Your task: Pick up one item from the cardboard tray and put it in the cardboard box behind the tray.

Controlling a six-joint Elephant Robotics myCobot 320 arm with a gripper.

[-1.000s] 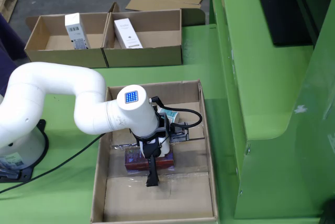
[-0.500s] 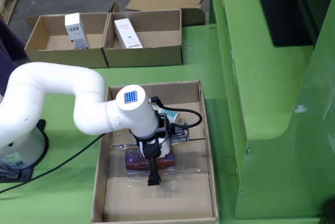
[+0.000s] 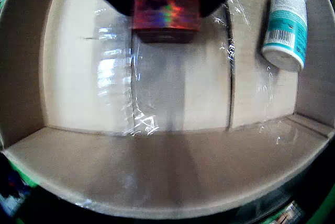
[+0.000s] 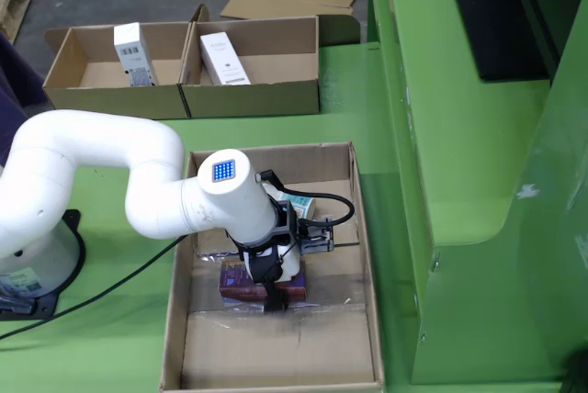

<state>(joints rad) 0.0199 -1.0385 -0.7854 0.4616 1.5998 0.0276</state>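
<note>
Gripper (image 3: 166,9) jaws clamped on the shiny red box (image 3: 166,12) at 12 o'clock in wrist view; teal bottle (image 3: 285,25) lies at 2 o'clock in tray (image 3: 157,182).

Red holographic box (image 3: 166,9) flat on tray (image 3: 157,182) floor, mid-tray. White/teal bottle (image 3: 286,22) on its side nr tray's right wall, wrist view. Boxes (image 4: 253,99) behind tray.

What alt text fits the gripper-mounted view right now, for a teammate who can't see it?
Looking down into the cardboard tray, the gripper is closed on a red holographic box at the top edge. A white and teal bottle lies at the upper right, and clear tape shines on the tray floor.
</note>
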